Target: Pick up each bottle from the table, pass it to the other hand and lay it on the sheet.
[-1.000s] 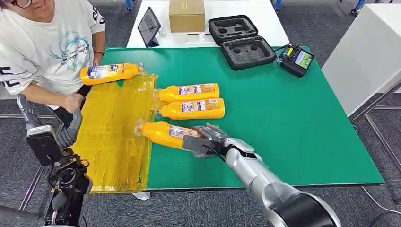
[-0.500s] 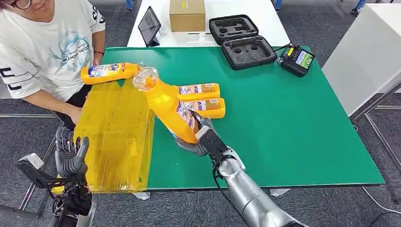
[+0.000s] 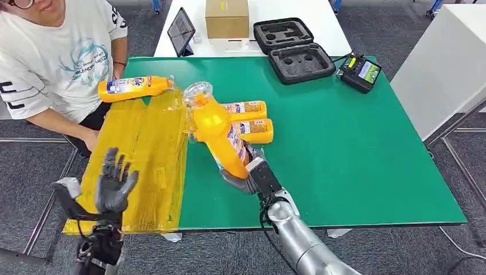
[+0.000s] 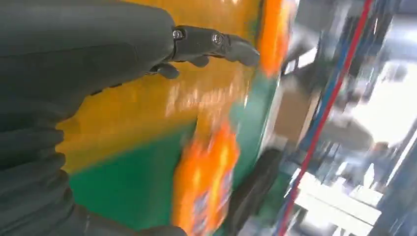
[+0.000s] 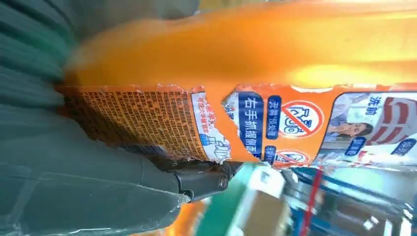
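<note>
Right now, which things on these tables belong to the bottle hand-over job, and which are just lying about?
Job:
- held bottle, gripped by the right hand
- open left hand, raised
- two lying bottles on the green table
- far bottle
- yellow sheet

Lying about:
- cardboard box
- foam case
- tablet
- handheld controller

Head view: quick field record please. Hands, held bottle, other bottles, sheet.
right hand: grips held bottle near its base
held bottle: lifted, tilted, cap end up
left hand: raised over the sheet's near edge, fingers spread, holds nothing
sheet: yellow, on the table's left part
two bottles: lying on the green table
far bottle: lying at the sheet's far edge
</note>
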You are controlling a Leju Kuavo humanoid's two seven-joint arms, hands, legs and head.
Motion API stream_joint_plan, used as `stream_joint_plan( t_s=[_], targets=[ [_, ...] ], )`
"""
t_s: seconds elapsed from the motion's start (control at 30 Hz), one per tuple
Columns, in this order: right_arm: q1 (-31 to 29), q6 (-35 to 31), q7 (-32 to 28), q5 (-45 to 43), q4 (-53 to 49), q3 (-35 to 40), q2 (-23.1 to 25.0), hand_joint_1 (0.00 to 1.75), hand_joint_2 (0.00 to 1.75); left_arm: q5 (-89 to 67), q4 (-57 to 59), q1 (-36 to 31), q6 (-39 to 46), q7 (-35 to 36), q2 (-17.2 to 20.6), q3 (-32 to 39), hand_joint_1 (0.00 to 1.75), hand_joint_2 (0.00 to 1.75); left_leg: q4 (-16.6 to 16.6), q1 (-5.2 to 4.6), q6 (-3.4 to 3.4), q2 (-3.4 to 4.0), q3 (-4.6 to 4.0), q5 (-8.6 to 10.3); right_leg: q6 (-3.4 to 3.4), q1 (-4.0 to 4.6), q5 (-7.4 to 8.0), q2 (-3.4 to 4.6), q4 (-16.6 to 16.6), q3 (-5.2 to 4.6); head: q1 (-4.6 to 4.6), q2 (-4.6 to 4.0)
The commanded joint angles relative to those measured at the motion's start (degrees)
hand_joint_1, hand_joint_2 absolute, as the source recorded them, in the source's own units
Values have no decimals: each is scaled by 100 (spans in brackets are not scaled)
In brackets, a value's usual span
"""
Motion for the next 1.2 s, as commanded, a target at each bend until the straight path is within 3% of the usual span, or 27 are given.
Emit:
stream_joint_plan(
  t_s=[0.03, 0.2, 0.43, 0.67, 1.13, 1.17, 1.2],
  targets=[
    [-201, 224, 2, 96, 1148, 496, 276, 171, 175, -180, -257, -103, 46, -47, 39, -1380, 0, 175, -2, 2, -4, 0, 12, -7, -4, 2, -5, 1, -2, 11, -4, 0],
    [-264, 381, 16, 409, 1505, 931, 562, 171, 175, -251, -208, -272, -7, 104, 112, -1846, 0, 175, 1, 10, -13, -3, 31, -15, -11, 10, -15, 3, 2, 27, -7, 0],
    [-289, 344, 29, 485, 1579, 1072, 597, 173, 175, 189, -36, -232, -382, 293, 204, -2036, 0, 175, -5, 9, -9, -1, 23, -7, -7, 8, -10, 2, -3, 17, -2, 0],
    [-218, 90, 241, 915, 1658, 1491, 697, 175, 175, 269, 353, -500, -276, 388, 237, -2109, 0, 175, -3, 11, -13, -4, 37, -15, -11, 8, -18, 1, -2, 32, -2, 0],
    [-288, 5, 473, 986, 1720, 1511, 645, 175, 175, 288, 225, -438, -177, 376, 321, -2097, 0, 175, -2, 8, -9, -9, 24, -9, -8, 6, -14, -5, -2, 19, -2, 0],
    [-296, -2, 488, 1006, 1719, 1518, 644, 171, 175, 262, 181, -434, -100, 278, 307, -2054, 166, 175, -2, 8, -9, -9, 19, -7, -7, 6, -11, -6, -2, 15, -2, 0],
    [-301, -16, 509, 1034, 1721, 1531, 645, 175, 175, 261, 162, -438, -95, 277, 309, -2055, 175, 175, -2, 7, -7, -5, 10, -2, -6, 5, -6, -3, -3, 4, -2, 0]
  ],
)
